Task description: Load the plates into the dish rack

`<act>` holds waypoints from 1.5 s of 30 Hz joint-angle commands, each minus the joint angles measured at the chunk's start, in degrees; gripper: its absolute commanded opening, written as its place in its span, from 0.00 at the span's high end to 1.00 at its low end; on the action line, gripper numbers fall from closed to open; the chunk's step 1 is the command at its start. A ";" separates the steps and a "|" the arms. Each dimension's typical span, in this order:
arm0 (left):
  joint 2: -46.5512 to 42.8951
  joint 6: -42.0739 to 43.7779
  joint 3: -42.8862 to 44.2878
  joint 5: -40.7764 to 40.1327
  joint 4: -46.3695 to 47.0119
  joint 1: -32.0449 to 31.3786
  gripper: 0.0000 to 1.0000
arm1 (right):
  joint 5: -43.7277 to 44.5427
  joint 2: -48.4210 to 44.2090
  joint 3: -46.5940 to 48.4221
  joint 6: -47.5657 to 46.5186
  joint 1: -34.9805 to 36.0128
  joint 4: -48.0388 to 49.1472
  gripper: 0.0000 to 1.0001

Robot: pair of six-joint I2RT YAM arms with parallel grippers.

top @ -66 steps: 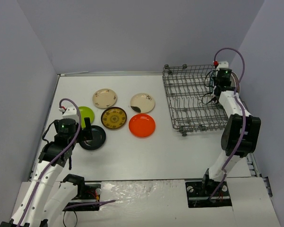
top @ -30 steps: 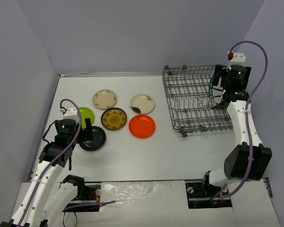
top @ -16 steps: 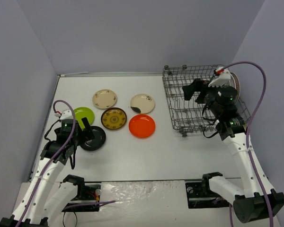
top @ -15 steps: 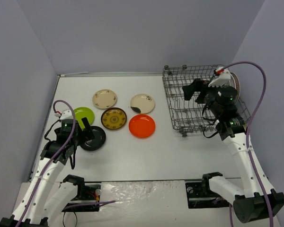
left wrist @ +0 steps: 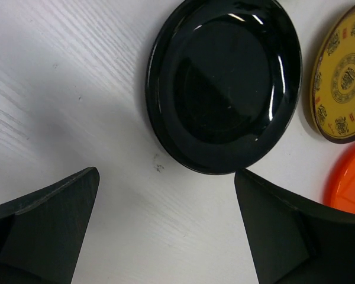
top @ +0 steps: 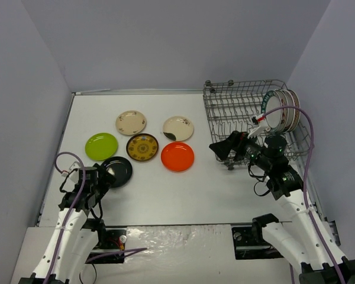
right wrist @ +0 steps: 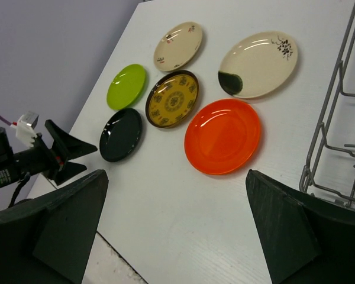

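My left jaws stand wide and empty, low over the bench (top: pixel 183 195), just short of the black plate (left wrist: pixel 225 83). My right jaws gape wide too, holding nothing, near the dish rack (top: pixel 236 109), by its near left corner. Several white plates (top: pixel 279 115) stand on edge in its far right corner. Flat on the bench lie the lime-green plate (top: pixel 101 145), brown plate (top: pixel 142 147), orange plate (top: pixel 177 157), a cream plate (top: pixel 131 123) and a dark-patched cream plate (top: pixel 178 128).
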 commanded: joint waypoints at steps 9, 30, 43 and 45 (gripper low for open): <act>1.83 -8.32 -8.53 7.21 19.43 7.06 0.18 | -5.72 -3.34 -1.40 2.05 4.90 3.84 0.00; 5.84 -12.84 -14.12 2.87 22.67 8.45 0.78 | -4.50 -2.17 -1.70 0.70 6.65 3.69 0.00; -4.14 -13.13 -8.47 3.66 9.24 8.45 1.00 | -5.04 -0.06 0.33 0.99 7.48 2.94 0.00; -6.99 -12.37 -5.20 4.95 6.87 8.45 1.00 | -5.14 1.16 1.26 1.99 7.72 2.77 0.00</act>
